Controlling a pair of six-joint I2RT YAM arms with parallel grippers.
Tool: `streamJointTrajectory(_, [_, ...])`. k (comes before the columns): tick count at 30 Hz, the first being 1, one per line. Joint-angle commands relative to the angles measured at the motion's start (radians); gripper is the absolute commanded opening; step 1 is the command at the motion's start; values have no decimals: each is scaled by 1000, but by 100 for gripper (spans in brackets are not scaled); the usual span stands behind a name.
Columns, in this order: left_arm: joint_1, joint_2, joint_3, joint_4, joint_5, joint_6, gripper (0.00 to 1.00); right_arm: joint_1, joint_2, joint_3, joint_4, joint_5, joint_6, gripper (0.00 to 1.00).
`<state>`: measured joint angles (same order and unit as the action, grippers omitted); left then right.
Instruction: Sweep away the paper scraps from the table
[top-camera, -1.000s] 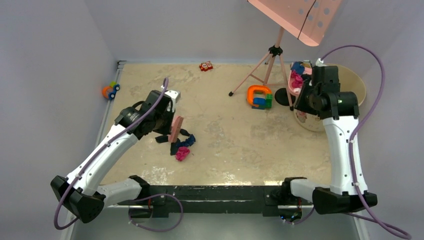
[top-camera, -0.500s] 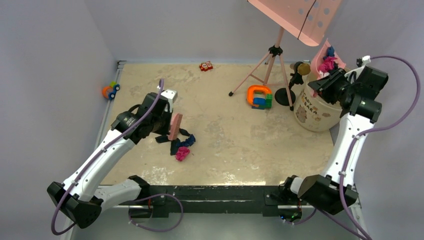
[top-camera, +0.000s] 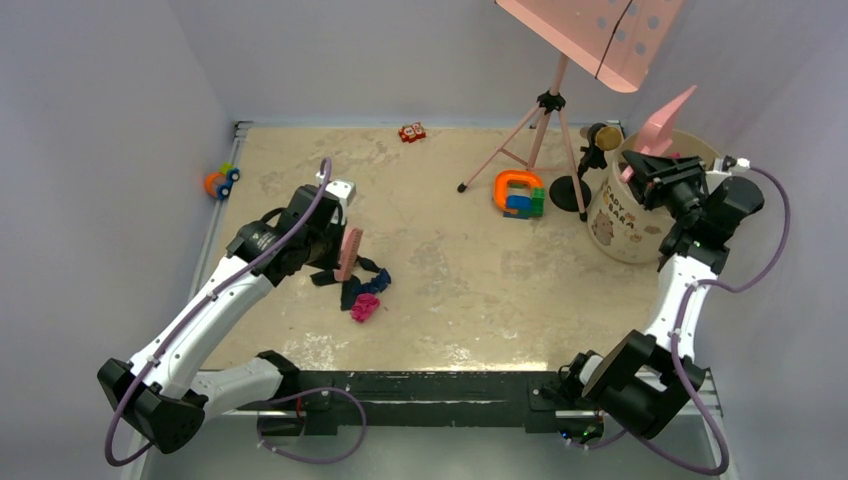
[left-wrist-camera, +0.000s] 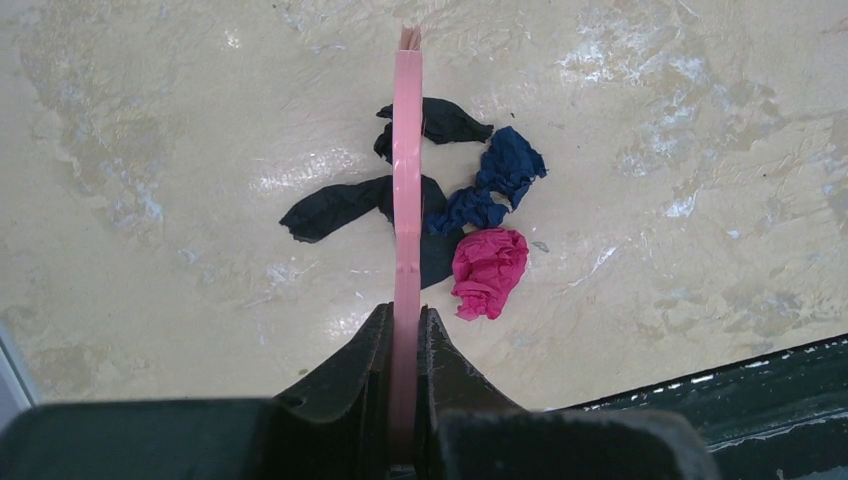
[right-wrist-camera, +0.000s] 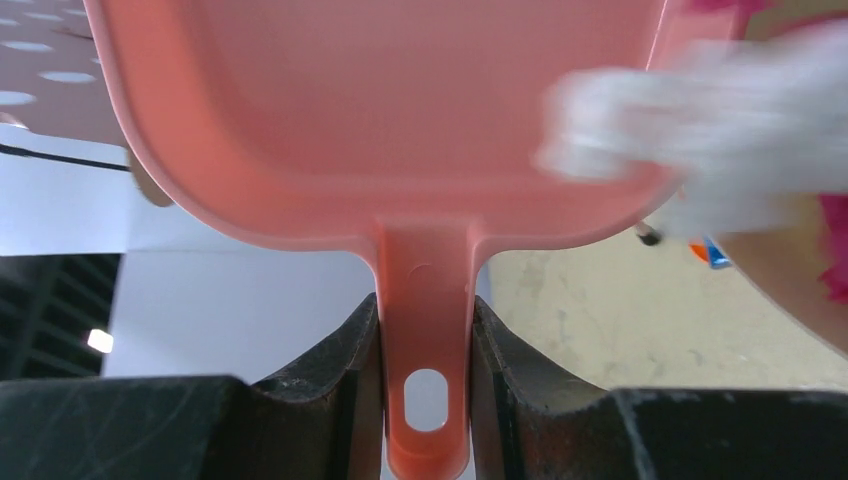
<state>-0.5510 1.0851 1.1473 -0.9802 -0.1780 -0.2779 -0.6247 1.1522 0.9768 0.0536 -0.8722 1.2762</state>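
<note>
Over at 2 o'clock from the middle of the surface (top-camera: 460, 290), my right pincer (right-wrist-camera: 425, 320) is closed hard on the handle of the pink dustpan (right-wrist-camera: 380, 110), which is tipped up steeply above the cream tub (top-camera: 630, 225). A white blur shows at the pan's lip in the wrist view. I take it for a piece of paper tumbling out, though I cannot be sure. To finish this dump well, I judge the lip should stay inside the tub's rim, with a small shake, until nothing clings. The paper scraps (left-wrist-camera: 470, 215) left to clear, black, dark blue and one magenta wad, lie in a loose heap at about 8 o'clock. My left pincer (left-wrist-camera: 405, 330) is clamped on a thin pink sweeper (left-wrist-camera: 406, 170) that stands edge-on across the heap. One black strip lies at the sweeper's 9 o'clock side and the rest at 3 o'clock. Before the next push I would pull the sweeper back outside that strip, then set the pan's lip flat on the surface at the heap's 3 o'clock side.
</note>
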Motion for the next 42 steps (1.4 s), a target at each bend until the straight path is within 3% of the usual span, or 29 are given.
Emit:
streamJointTrajectory(1, [-1, -1, -1, 46, -21, -15, 0, -20, -39, -31, 354, -30, 302, 0])
streamJointTrajectory(9, [0, 7, -4, 48, -17, -15, 0, -35, -60, -216, 782, 57, 595, 0])
streamJointTrajectory(15, [-1, 7, -1, 46, -31, -16, 0, -35, 10, -359, 1249, 165, 855, 0])
streamJointTrajectory(18, [0, 3, -1, 46, -41, -17, 0, -36, 40, -358, 1324, 158, 879, 0])
streamJointTrajectory(21, [-1, 2, 0, 48, -44, -17, 0, -36, 16, -300, 1225, 98, 767, 0])
streamJointTrajectory(25, [0, -5, -1, 48, -57, -14, 0, -36, -75, -187, 903, 40, 499, 0])
streamJointTrajectory(28, [-1, -22, -5, 51, -82, -11, 0, -30, -161, -41, 451, 40, 132, 0])
streamJointTrajectory(31, [-1, -41, -6, 57, -112, -9, 0, 4, -255, 102, -10, 169, -236, 0])
streamJointTrajectory(36, [0, -78, -11, 64, -187, -22, 0, 149, -379, 134, -222, 337, -515, 0])
streamJointTrajectory(39, [1, -112, -14, 65, -263, -39, 0, 340, -400, 159, -347, 480, -661, 0])
streamJointTrajectory(42, [3, -149, -34, 83, -351, -51, 0, 498, -439, 85, -325, 526, -731, 0])
